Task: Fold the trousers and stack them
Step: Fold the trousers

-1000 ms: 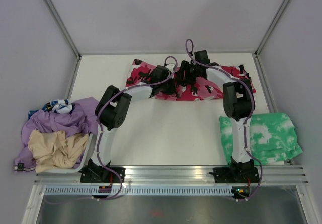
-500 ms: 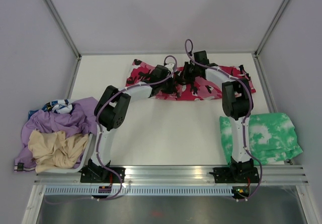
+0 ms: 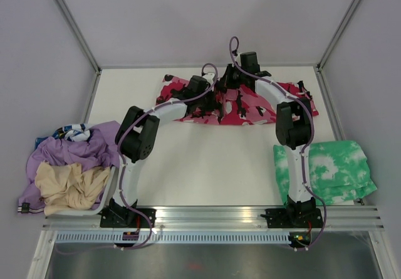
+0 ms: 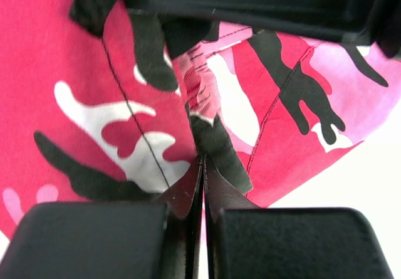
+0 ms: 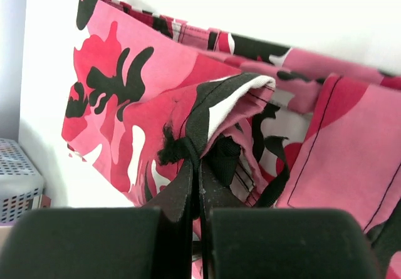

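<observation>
Far across table [image 3: 200,163], left gripper [image 4: 202,169] and right gripper [image 5: 195,163] clamp trousers [image 3: 252,111]; pinch visible only from wrists.

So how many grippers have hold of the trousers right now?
2: the left gripper pinches a fold of the trousers mid-garment; the right gripper pinches a bunched edge nearby.

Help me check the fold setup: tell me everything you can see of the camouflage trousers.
The trousers are woven-looking cloth in pink, red, white and black camouflage with dark stitched seams. They lie spread along the table's far edge. The left claw and right claw are each shut on a pinched-up fold near the middle.
</observation>
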Controlling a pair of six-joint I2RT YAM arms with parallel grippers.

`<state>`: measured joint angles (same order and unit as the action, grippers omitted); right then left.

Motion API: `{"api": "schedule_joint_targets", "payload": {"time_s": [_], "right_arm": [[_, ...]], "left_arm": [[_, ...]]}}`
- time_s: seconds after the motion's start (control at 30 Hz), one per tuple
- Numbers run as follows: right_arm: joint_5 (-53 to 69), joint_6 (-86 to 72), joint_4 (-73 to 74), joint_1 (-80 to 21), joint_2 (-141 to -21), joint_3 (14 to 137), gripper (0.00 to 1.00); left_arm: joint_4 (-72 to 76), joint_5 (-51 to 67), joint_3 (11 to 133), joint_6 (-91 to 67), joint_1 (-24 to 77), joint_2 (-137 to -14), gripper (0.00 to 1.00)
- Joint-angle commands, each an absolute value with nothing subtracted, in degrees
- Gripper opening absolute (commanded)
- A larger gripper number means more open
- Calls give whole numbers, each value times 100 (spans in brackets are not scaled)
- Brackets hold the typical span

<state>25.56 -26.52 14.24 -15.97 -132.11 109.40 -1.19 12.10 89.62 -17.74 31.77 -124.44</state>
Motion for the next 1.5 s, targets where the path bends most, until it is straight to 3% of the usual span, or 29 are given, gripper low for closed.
{"api": "schedule_joint_targets", "payload": {"time_s": [0.0, 0.13, 0.23, 0.43, 0.57, 0.6, 0.63, 0.7, 0.87, 1.0, 1.03, 1.07, 1.47], "right_arm": [[2391, -2461, 1352, -1573, -13455, 11434, 0], [2417, -2382, 1547, -1565, -13675, 11488, 0], [2373, -2268, 1748, -1556, -13763, 11513, 11], [2329, -2057, 2170, -1450, -13764, 11995, 63], [2610, -1872, 2347, -1371, -13510, 12322, 76], [2610, -1855, 2347, -1345, -13343, 12340, 78], [2602, -1846, 2347, -1319, -13255, 12375, 81], [2549, -1828, 2408, -1222, -13062, 12392, 84], [2024, -1601, 2881, -889, -12763, 12270, 92], [1469, -994, 3234, -738, -12490, 11972, 95], [1381, -932, 3243, -712, -12411, 11866, 95], [1223, -888, 3217, -677, -12254, 11743, 95], [800, -1248, 2830, -229, -11400, 10240, 98]], "left_arm": [[-88, 1230, 9105, -1837, 3103, -12269, 3], [-70, 1239, 9088, -1907, 3094, -12366, 3], [-105, 1309, 9097, -1890, 3085, -12322, 5], [-474, 1424, 9395, -1793, 3015, -12147, 11], [-904, 1450, 9519, -2100, 2761, -11787, 15], [-957, 1468, 9492, -2188, 2690, -11612, 17], [-1019, 1442, 9483, -2328, 2637, -11523, 25], [-1230, 1467, 9448, -2443, 2374, -11339, 42], [-1871, 1872, 9457, -2812, 1497, -11241, 49], [-1803, 1661, 9107, -3128, 950, -11083, 78], [-1741, 1609, 8966, -3164, 862, -11005, 96], [-1723, 1443, 8939, -3173, 722, -11004, 100], [-1732, 1266, 8939, -2927, 114, -11803, 99]]}}
